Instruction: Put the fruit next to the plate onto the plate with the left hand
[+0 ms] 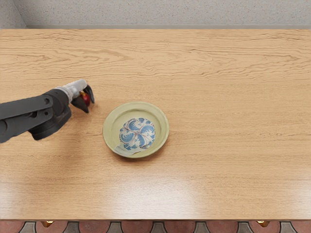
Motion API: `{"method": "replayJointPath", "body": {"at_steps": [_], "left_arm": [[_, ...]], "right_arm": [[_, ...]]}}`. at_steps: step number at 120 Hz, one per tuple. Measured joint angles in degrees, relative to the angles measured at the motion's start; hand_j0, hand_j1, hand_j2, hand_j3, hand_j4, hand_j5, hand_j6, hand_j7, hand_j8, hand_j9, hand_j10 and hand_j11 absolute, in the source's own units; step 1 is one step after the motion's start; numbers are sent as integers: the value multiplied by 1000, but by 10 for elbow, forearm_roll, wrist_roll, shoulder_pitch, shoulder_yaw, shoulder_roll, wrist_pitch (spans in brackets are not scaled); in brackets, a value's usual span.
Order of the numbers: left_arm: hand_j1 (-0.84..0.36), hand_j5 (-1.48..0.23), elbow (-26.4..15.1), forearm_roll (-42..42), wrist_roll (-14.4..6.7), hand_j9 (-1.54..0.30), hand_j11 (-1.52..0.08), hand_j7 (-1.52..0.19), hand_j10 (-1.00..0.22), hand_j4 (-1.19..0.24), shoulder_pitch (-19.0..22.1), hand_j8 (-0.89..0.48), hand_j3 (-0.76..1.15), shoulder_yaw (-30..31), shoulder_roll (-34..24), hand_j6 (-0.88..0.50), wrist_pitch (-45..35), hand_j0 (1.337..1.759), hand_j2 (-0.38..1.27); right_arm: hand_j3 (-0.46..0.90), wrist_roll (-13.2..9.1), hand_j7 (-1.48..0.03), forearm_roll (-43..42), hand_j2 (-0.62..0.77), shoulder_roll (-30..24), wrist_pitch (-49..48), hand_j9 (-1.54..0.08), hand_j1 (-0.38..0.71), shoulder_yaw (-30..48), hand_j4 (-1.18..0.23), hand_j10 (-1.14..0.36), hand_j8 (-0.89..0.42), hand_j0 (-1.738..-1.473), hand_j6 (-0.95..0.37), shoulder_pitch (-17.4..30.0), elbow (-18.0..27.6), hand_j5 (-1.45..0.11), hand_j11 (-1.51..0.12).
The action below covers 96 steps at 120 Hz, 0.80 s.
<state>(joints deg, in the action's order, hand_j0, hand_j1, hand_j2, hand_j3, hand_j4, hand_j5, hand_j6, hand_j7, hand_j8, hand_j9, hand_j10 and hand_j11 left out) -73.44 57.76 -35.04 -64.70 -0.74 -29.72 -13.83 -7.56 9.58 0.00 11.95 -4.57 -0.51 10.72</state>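
A small red fruit (85, 98) sits left of the plate, mostly covered by my left hand (83, 98). The dark fingers curl around it, so the hand is shut on the fruit. Whether the fruit rests on the table or is lifted I cannot tell. My left arm comes in from the left edge, dark grey with a pale wrist. The plate (110, 127) is pale green with a blue and white swirl in its middle; it lies near the table's centre, a short way right of and below the hand. Nothing lies on the plate.
The wooden table (218, 87) stretches wide to the right and back. Its front edge runs along the bottom, with a tiled floor (155, 227) below. A grey wall (160, 12) borders the far side.
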Motion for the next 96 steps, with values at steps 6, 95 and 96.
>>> {"method": "replayJointPath", "body": {"at_steps": [6,95,96], "left_arm": [[-463,-1148,-21,-18,0,-1024,-1136,-1134,-435,-815,-20,-235,68,-1,-28,-230,4,1644,331],[-411,-1237,-97,-298,0,-1202,-1194,-1210,-466,-825,-19,-178,2,-153,-12,-239,275,1638,311],[-409,-1238,-97,-292,0,-1202,-1194,-1210,-467,-825,-18,-179,2,-153,-12,-240,273,1638,306]], "right_arm": [[0,0,-47,0,-7,0,0,-47,-305,0,-37,-37,-37,-1658,-37,0,0,-47,-47],[0,0,-47,0,-7,0,0,-47,-305,0,-37,-37,-37,-1658,-37,-3,3,-47,-47],[0,0,-47,0,-7,0,0,-47,-305,0,-37,-37,-37,-1658,-37,-3,3,-47,-47]]}}
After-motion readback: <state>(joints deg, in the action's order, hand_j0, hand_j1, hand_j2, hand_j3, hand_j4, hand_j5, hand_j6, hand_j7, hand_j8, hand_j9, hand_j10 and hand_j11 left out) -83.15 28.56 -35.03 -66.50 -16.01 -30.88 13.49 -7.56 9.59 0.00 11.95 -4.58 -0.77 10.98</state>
